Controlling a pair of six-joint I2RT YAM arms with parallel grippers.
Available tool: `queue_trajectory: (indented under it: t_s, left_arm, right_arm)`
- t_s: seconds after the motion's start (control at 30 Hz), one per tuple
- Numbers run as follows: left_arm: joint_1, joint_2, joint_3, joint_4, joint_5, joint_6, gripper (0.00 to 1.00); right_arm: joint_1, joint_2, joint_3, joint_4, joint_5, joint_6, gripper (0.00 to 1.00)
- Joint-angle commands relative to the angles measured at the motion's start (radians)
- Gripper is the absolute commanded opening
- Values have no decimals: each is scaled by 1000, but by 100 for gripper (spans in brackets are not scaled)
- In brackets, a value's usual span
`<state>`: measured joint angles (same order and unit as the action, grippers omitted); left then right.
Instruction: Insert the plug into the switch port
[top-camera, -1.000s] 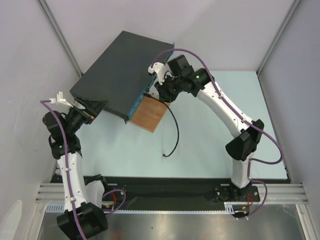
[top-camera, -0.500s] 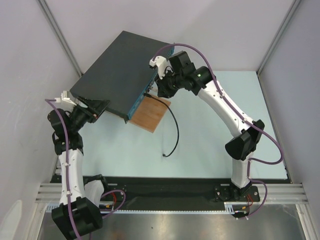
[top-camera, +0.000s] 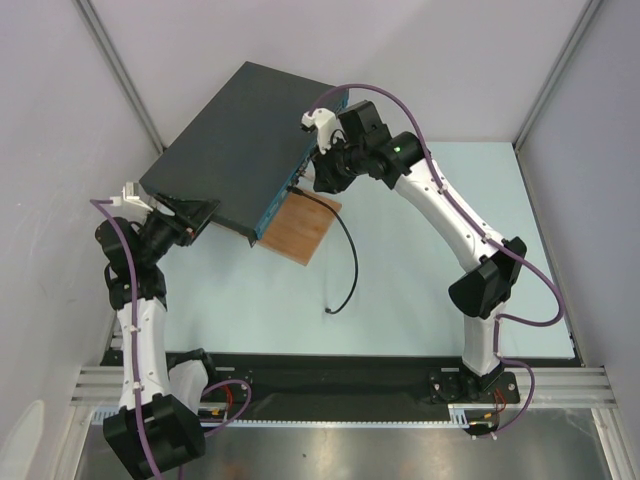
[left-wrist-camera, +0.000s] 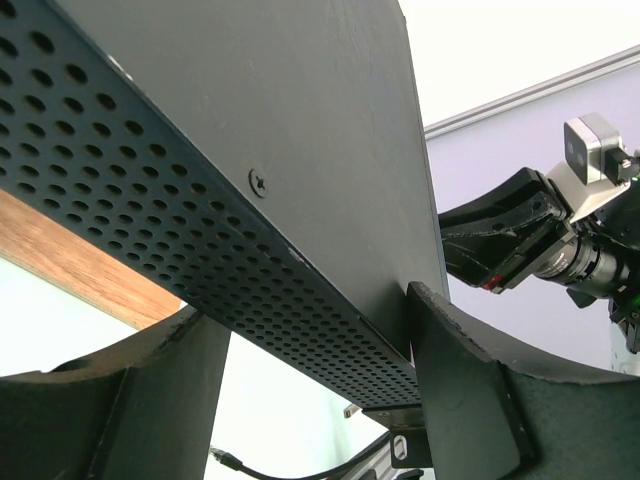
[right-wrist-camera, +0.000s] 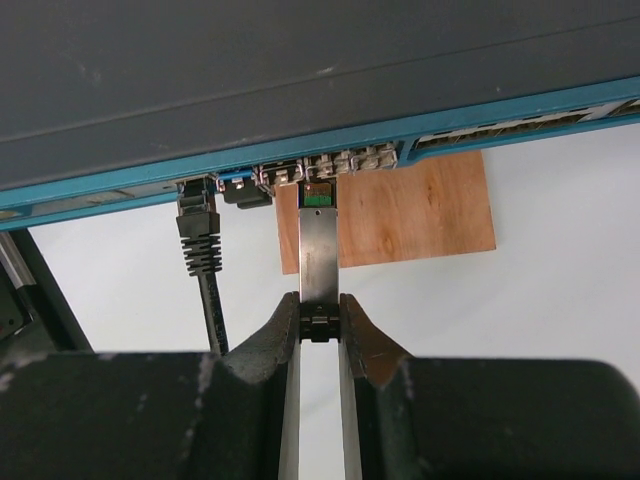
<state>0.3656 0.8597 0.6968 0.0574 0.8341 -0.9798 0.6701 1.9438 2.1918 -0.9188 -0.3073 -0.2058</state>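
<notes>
The switch, a flat dark grey box with a teal front face, is raised above the table at the back left, its front over a wooden board. My left gripper clamps its near left corner; in the left wrist view the fingers straddle the perforated side. My right gripper is shut on the plug, a narrow metal bar. The plug's tip sits at the mouth of a socket in the teal face. In the top view the right gripper is at that face.
A brown wooden board lies under the switch's front edge and shows in the right wrist view. A black cable is plugged in just left of the plug; it curls over the table to a loose end.
The right gripper has moved a little toward the switch's front face with the plug. The left arm has barely moved, and its gripper has closed on the switch.
</notes>
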Motion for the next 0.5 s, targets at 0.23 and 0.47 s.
queue_trajectory:
  t_s: [0.23, 0.47]
  left_arm:
    - [-20, 12, 40, 82, -30, 52, 14]
    - [-19, 13, 43, 79, -29, 59, 14]
  right_arm:
    - [17, -6, 8, 54, -26, 22, 0]
    - [28, -13, -4, 46, -46, 11, 0]
